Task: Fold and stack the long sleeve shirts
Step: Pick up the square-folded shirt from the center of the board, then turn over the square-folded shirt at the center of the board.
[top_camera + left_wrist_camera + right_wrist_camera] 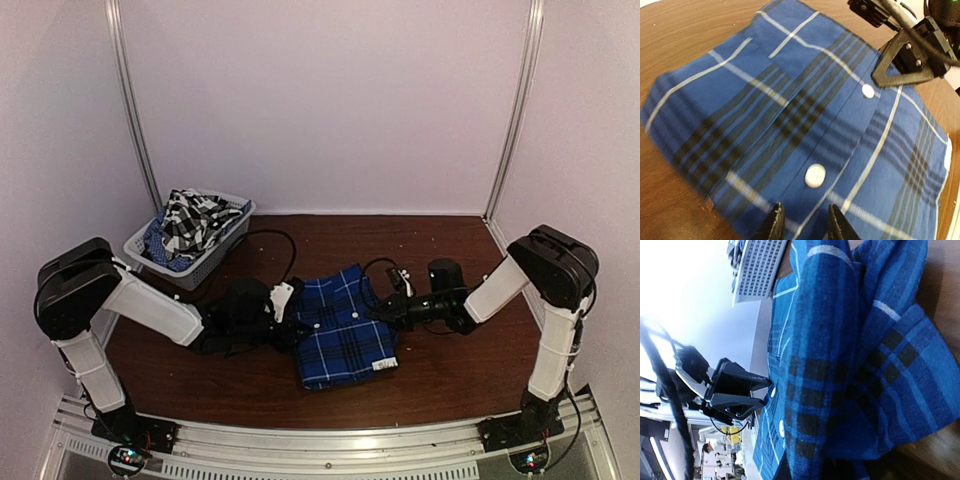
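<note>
Subj: blue plaid shirt [345, 335], mid-desk btwn the two arms, front up, placket showing w/ two white buttons [815, 175] in line in left wrist view. Drawn in to a rough squat rectangle, sleeves not made out separately, prob tucked in. Far-right corner is bunched & lumpy, not flat, so the fold reads as part done, maybe past halfway for this one garment. Small white tag [385, 364] at near-right corner. On shirt's right edge, toward the far corner, sits the right pincer [384, 313], touching cloth. Right wrist view is filled w/ a gathered ridge of blue plaid close to the lens, own fingers mostly hidden by it. Reads as pressed together on that bunch of shirt, judging by how the cloth rucks up there. At opp. (left) edge, the left pincer [805, 225]: tips part-spread astride the hem, cloth showing in the gap. Cannot tell if it nips the cloth or just rests on top. Further out: black-and-white checked shirt [190, 222] heaped unfolded in white mesh basket [205, 258] at far-left of desk [450, 370], well apart from both pincers. Some other blue cloth [158, 240] lies beside/under it; what it is, can't tell. No stack begun in view. Left to do, by my reckoning: finish & flatten the blue one, pull checked one out, fold, stack.
</note>
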